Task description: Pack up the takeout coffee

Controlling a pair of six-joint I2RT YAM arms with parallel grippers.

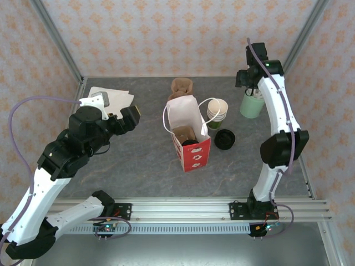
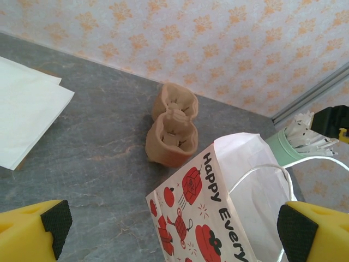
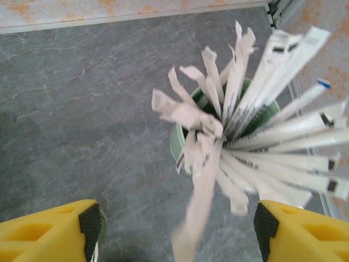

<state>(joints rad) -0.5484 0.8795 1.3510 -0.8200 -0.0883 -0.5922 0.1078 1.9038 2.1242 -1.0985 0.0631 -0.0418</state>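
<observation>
Open dark green coffee cups point(image 1: 217, 112), cream inside, stand stacked just right of the red-and-white paper bag point(image 1: 191, 149). A black lid point(image 1: 224, 139) lies on the table in front of them. Inside the bag point(image 2: 218, 218) sits a dark cup topped by a black lid point(image 1: 189, 141). My left gripper point(image 1: 134, 114) hovers left of the bag, open and empty point(image 2: 174, 225). My right gripper point(image 1: 251, 88) hangs open over the mint cup, nothing held point(image 3: 177, 225).
The pale mint cup point(image 1: 252, 105) of white sticks point(image 3: 245, 125) stands at the back right near the frame rail. A brown pulp carrier point(image 1: 181, 86) point(image 2: 172, 125) lies behind the bag. White napkins point(image 1: 113, 98) point(image 2: 27, 109) lie at the back left.
</observation>
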